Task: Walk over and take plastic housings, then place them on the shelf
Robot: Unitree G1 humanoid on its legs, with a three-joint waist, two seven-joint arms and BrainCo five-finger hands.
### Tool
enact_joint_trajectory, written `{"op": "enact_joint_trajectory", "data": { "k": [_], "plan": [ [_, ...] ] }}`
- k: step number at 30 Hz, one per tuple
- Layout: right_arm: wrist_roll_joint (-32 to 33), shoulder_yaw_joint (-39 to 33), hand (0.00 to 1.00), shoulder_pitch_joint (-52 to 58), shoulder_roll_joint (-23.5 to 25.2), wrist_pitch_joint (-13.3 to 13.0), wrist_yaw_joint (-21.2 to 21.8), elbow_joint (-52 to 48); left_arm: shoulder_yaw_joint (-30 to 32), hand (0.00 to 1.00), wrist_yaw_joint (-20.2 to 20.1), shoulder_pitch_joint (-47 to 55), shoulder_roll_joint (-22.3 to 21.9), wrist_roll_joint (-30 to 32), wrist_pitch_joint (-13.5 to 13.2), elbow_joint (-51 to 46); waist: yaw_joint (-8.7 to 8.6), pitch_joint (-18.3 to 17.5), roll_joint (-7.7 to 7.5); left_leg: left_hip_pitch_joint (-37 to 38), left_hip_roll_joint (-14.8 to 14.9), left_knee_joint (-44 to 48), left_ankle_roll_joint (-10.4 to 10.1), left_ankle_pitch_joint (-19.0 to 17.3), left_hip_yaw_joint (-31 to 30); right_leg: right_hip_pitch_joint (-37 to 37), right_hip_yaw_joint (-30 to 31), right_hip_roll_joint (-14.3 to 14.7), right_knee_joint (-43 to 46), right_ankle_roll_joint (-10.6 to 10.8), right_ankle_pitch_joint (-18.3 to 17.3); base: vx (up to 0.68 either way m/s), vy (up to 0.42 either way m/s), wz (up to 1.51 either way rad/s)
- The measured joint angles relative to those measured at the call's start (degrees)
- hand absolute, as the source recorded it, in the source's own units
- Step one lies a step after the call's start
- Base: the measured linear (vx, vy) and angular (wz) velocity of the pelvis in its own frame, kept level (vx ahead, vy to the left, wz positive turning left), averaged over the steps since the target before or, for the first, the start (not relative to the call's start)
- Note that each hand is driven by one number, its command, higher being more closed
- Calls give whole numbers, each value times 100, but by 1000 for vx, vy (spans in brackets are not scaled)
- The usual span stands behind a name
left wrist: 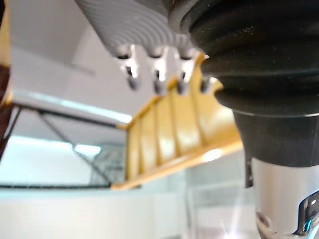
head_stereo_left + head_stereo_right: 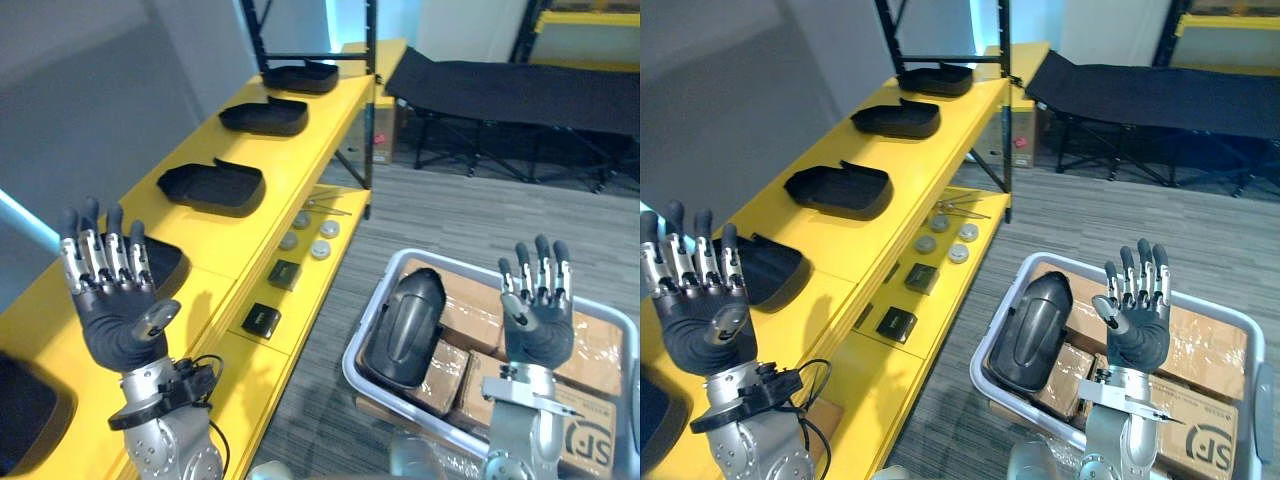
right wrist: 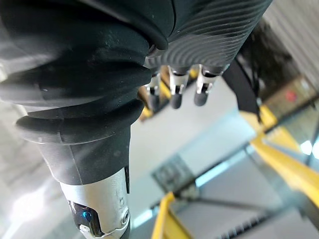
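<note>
A black plastic housing [image 2: 405,327] lies in the grey bin [image 2: 372,310] at my lower right, resting on cardboard boxes. Several more black housings lie in a row on the yellow shelf [image 2: 290,150] top: one [image 2: 212,187] in the middle, one [image 2: 265,116] further back, one [image 2: 301,76] at the far end, and one [image 2: 765,268] behind my left hand. My left hand [image 2: 115,300] is raised over the shelf's near part, palm towards me, fingers straight and empty. Raised over the bin, my right hand [image 2: 537,310] is also open and holds nothing.
The lower yellow shelf level carries small round discs [image 2: 310,235] and two dark square parts [image 2: 272,295]. A black rack post [image 2: 370,95] stands at the shelf's far end. A black folding cot [image 2: 510,95] stands across the grey floor at the back right.
</note>
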Motion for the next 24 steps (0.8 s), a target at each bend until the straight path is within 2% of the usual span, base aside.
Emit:
{"op": "enact_joint_trajectory", "data": {
  "k": [1, 2, 4, 5, 7, 8, 9, 12, 14, 15, 16, 17, 18, 20, 21, 22, 24],
  "plan": [
    [4, -185, 0, -11, 8, 1, -46, 0, -180, 0, -20, -88, 16, 6, 5, 10, -20, -7, 15, 101, -312, -806, 57, -181, -201, -37, 15, -7, -189, 77, 135, 23, 264, -21],
    [20, -332, 0, -28, 9, 44, -112, 40, -316, 0, -22, -235, 63, 8, 5, 29, -71, -1, 9, 293, -409, -1301, 35, -248, -254, -125, -2, 5, -233, 170, 195, -13, 172, -9],
    [80, -399, 0, -33, 27, 102, -139, 46, -432, 0, -38, -466, 80, -9, 1, 35, -122, 87, -144, 265, -517, -1505, -16, -277, -219, -174, -28, -104, -468, 258, 426, -84, 163, -6],
    [86, -398, 0, -12, 43, 100, -165, 46, -517, 0, -87, -681, 91, 3, 1, 47, -119, 148, -246, 222, -563, -1542, -137, -353, -208, -143, -37, -164, -760, 314, 653, -143, 231, -16],
    [119, -384, 0, 5, 65, 96, -283, 51, -742, 0, -166, -898, 126, 30, 27, 71, -133, 177, -326, 161, -610, -1564, -235, -436, -201, -134, -36, -221, -1042, 359, 896, -109, 179, -21],
    [132, -372, 0, 9, 65, 96, -381, 63, -898, 0, -241, -1055, 133, 47, 84, 90, -130, 232, -411, 145, -673, -1563, -224, -477, -169, -131, -26, -276, -1219, 390, 1085, -129, 164, -35],
    [137, -367, 0, 19, 69, 89, -426, 97, -1004, 0, -261, -1151, 135, 65, 149, 119, -133, 239, -422, 80, -679, -1538, -240, -594, -96, -147, -22, -276, -1371, 410, 1269, -167, 173, -39],
    [135, -263, 0, 41, 69, 83, -373, 264, -1018, 0, -252, -1260, 318, 279, 304, 249, -112, 315, -558, -44, -676, -1123, -185, -906, 142, -149, -21, -287, -1648, 457, 1548, -163, 100, -52],
    [136, -275, 0, 18, 70, 76, -361, 339, -990, 0, -246, -1362, 430, 283, 397, 270, -137, 357, -643, -186, -679, -992, -117, -972, 193, -204, -40, -300, -1822, 479, 1764, -158, 15, -29],
    [131, -270, 0, 14, 68, 76, -361, 460, -969, 0, -247, -1434, 558, 275, 444, 264, -83, 340, -735, -320, -652, -964, -105, -976, 276, -290, -149, -330, -1979, 545, 1690, -170, -47, -20],
    [126, -312, 0, -16, 64, 64, -392, 542, -932, 0, -253, -1493, 559, 253, 482, 314, -101, 370, -696, -416, -591, -966, -106, -940, 261, -328, -268, -316, -2014, 482, 1532, -151, -85, 1],
    [118, -320, 0, -8, 64, 5, -463, 590, -924, 0, -254, -1519, 518, 207, 530, 318, -107, 362, -708, -513, -538, -958, -211, -874, 157, -453, -454, -232, -1713, 378, 1531, -19, -62, 29],
    [117, -323, 0, 0, 57, -33, -501, 609, -932, 0, -257, -1524, 511, 204, 540, 328, -114, 372, -703, -548, -566, -947, -265, -844, 67, -447, -517, -235, -1705, 396, 1607, 9, -79, 37],
    [112, -346, 0, -105, -18, -77, -669, 693, -931, 0, -244, -1502, 398, 190, 577, 364, -84, 422, -526, -661, -506, -952, -350, -732, -95, -441, -674, -184, -1841, 302, 1725, 30, -99, 29],
    [-40, -341, 0, -272, -75, -73, -780, 784, -920, 0, -220, -1496, 293, 150, 572, 386, -2, 486, -417, -669, -458, -955, -404, -700, -151, -382, -689, -128, -1972, 239, 1816, 24, -102, 26],
    [-161, -348, 0, -320, -142, -62, -884, 865, -947, 0, -221, -1491, 222, 28, 562, 467, -15, 533, -335, -605, -429, -962, -411, -697, -282, -189, -823, -109, -2085, 218, 1836, 11, -72, 21],
    [-285, -388, 0, -384, -169, -45, -1042, 885, -1006, 0, -245, -1412, 169, -239, 543, 501, 0, 567, -304, -500, -429, -998, -419, -692, -367, -48, -873, -100, -2159, 208, 1854, -20, -24, 16]
  ]
}}
